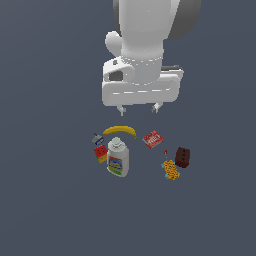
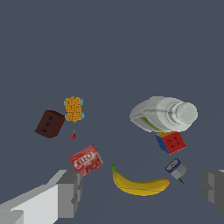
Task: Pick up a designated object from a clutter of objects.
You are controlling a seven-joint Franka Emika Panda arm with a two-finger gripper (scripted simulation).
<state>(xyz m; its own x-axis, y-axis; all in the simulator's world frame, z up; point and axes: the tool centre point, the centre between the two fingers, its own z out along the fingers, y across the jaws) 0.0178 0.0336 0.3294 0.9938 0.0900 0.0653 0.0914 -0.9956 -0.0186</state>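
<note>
A yellow curved banana [image 1: 120, 131] lies at the far edge of the clutter; in the wrist view the banana [image 2: 139, 184] lies between my two fingers. My gripper [image 1: 138, 108] hangs open and empty above the floor, just behind and over the banana. In the wrist view the gripper [image 2: 142, 192] shows its grey fingers [image 2: 70, 193] wide apart. The clutter holds a white bottle [image 1: 118, 158], a red flat box [image 1: 152, 139], a dark brown block [image 1: 182, 157], an orange studded brick [image 1: 171, 170] and a red-yellow block [image 1: 101, 153].
A small grey-blue item [image 1: 97, 139] lies beside the banana's tip at the exterior view's left. A tiny red piece [image 2: 73, 136] lies between the brown block and the red box. The floor [image 1: 45, 200] is plain dark grey.
</note>
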